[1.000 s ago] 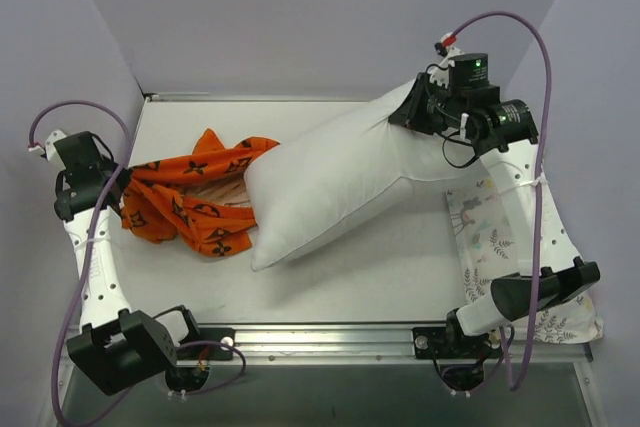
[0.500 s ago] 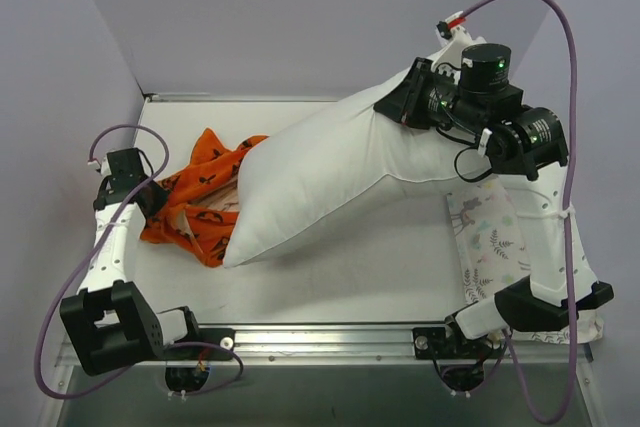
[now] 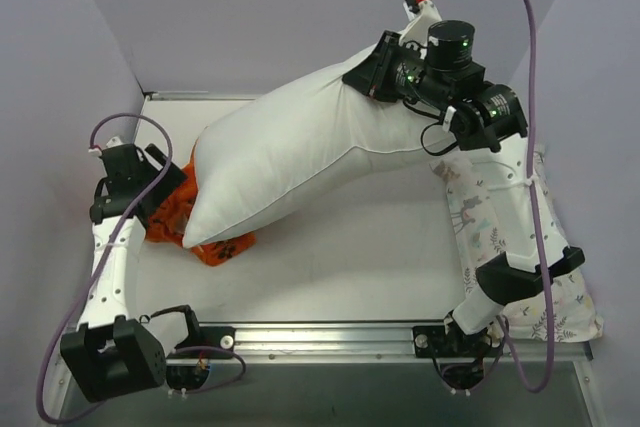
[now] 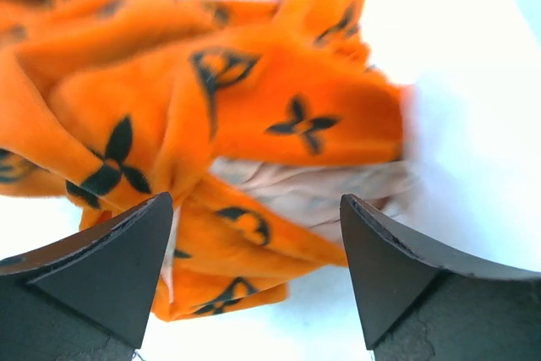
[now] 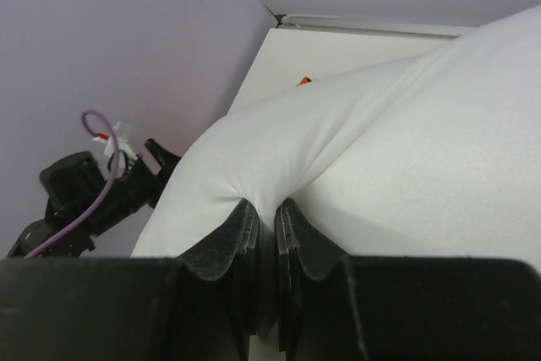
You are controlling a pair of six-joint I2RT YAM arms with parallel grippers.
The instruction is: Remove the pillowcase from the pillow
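The white pillow (image 3: 290, 152) hangs tilted, a fold near its upper right end pinched in my shut right gripper (image 3: 366, 71) high over the table's back. In the right wrist view the jaws (image 5: 269, 207) are closed tight on a fold of the pillow (image 5: 406, 150). The pillow's low left end rests over the crumpled orange pillowcase (image 3: 222, 248), which lies on the table and covers none of the pillow that shows. My left gripper (image 3: 168, 187) is open just left of that heap. In the left wrist view the pillowcase (image 4: 254, 107) lies beyond the spread fingers (image 4: 255, 202), with nothing between them.
A smaller white pillow with a pastel floral print (image 3: 500, 237) lies along the table's right side under my right arm. Purple walls close in the left, back and right. A metal rail (image 3: 320, 332) runs along the near edge between the arm bases.
My right gripper has carried the pillow up and to the left, and its low end has moved further over the pillowcase. My left gripper has opened and let the pillowcase go.
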